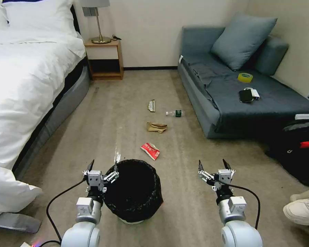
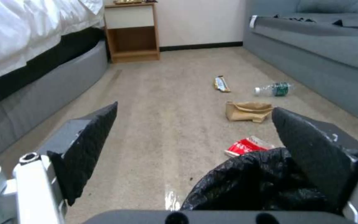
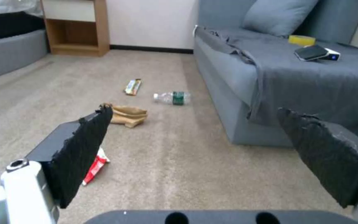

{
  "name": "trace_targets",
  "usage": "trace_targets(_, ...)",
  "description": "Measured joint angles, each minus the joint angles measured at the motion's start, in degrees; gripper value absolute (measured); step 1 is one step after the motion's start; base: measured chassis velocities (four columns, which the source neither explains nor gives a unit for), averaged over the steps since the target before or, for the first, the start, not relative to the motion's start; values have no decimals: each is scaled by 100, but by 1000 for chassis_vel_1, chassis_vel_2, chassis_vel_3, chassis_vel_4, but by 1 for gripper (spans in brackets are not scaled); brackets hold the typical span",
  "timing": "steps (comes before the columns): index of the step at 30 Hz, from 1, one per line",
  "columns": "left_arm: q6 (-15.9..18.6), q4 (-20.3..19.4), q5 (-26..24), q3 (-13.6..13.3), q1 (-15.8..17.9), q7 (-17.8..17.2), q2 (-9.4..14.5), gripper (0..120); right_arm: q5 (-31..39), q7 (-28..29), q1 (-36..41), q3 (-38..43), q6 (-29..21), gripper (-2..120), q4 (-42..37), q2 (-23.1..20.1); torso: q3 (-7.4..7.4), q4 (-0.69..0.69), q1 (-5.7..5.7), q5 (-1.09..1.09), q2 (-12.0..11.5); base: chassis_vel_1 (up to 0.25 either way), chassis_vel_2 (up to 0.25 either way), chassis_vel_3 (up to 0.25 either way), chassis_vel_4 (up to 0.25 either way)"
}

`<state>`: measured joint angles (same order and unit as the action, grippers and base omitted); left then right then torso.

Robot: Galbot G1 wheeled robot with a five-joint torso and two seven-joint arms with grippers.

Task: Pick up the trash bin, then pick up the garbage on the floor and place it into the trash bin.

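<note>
Reaching: my left end effector (image 1: 102, 167) wide, one finger over the trash bin (image 1: 134, 190) rim.
Right end effector (image 1: 213, 166): wide, empty.
Next: probably close on rim, lift.

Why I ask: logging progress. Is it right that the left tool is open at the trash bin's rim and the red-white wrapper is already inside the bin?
Not quite. The left tool is open at the trash bin rim, but the red-white wrapper lies on the floor beyond it, as the head view shows.

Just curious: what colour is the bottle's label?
Green, on the clear bottle; clearest in the right wrist view.
</note>
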<state>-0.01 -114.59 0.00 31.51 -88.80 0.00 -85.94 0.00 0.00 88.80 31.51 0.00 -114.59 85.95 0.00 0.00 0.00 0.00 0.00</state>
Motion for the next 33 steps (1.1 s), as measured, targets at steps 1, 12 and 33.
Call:
trace_targets(1, 0, 0, 0, 0, 0, 0, 0, 100, 0, 0, 0, 0, 0, 100, 0, 0, 0, 0, 0, 0, 0, 0, 0, 0, 0)
trace_targets(12, 1088, -531, -1374, 424, -35, 339, 241, 100, -377, 953, 852, 527, 140, 100, -565, 619, -1, -2, 0, 3, 0, 0, 0, 0, 0)
trace_targets(33, 3322, -786, -2592, 271, 77, -861, 488, 100, -80, 841, 873, 455, 173, 100, -663, 324, 0, 0, 0, 0, 0, 0, 0, 0, 0)
